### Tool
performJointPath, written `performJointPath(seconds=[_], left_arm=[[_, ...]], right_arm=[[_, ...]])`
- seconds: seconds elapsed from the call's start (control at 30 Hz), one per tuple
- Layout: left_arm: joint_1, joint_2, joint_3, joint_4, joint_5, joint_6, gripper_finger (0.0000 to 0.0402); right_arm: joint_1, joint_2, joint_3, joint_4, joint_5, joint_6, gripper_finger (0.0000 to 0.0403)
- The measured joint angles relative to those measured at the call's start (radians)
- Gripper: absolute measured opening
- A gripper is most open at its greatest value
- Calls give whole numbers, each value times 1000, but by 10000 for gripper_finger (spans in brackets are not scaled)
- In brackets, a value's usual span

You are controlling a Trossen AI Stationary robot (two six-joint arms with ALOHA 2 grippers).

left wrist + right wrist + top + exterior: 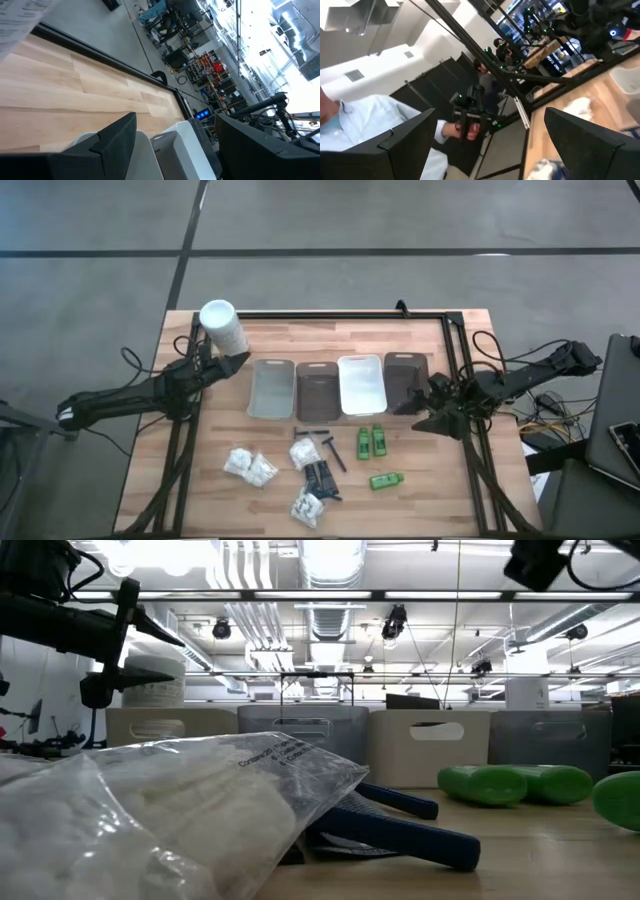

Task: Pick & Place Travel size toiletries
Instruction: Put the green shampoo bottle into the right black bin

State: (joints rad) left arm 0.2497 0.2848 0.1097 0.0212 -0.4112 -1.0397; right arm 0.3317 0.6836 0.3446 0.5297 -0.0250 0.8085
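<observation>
The left gripper hovers near the table's back left corner with its two fingers spread apart, holding nothing. It sits just beside a tall white container and just short of the leftmost of four trays. The right gripper hangs at the right end of the tray row, beside the dark tray; its fingers are also apart and empty.

The trays stand in a row across the middle of the wooden table: a grey tray, a brown tray, a white tray, then the dark one.

All the toiletries lie on the table in front of the trays, apart from both grippers. Two green bottles lie side by side below the white tray, and a third green bottle lies a little nearer the front edge. These are the items nearest the right gripper. White packets lie at the front left, well apart from the left gripper. Between them are dark blue razors, a black sachet and another white packet. In the low view, a clear-wrapped packet lies over a blue razor.
</observation>
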Motion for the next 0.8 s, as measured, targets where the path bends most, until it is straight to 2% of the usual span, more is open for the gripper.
performJointPath(seconds=[0.17,0.33,0.47,0.53,0.7,0.8], left_arm=[[0,0,0,0,-15,0,273],[0,0,0,5,-14,-32,273],[0,0,0,5,-10,-36,273],[0,0,0,5,3,-36,273],[0,0,0,5,5,-37,273],[0,0,0,5,5,-37,273]], right_arm=[[0,102,110,0,-11,-5,364],[3,204,195,1,-84,-36,363],[3,273,234,-1,-113,26,363],[2,300,244,-58,-131,75,364],[6,343,276,-370,-176,217,364],[37,368,286,-451,-186,303,364]])
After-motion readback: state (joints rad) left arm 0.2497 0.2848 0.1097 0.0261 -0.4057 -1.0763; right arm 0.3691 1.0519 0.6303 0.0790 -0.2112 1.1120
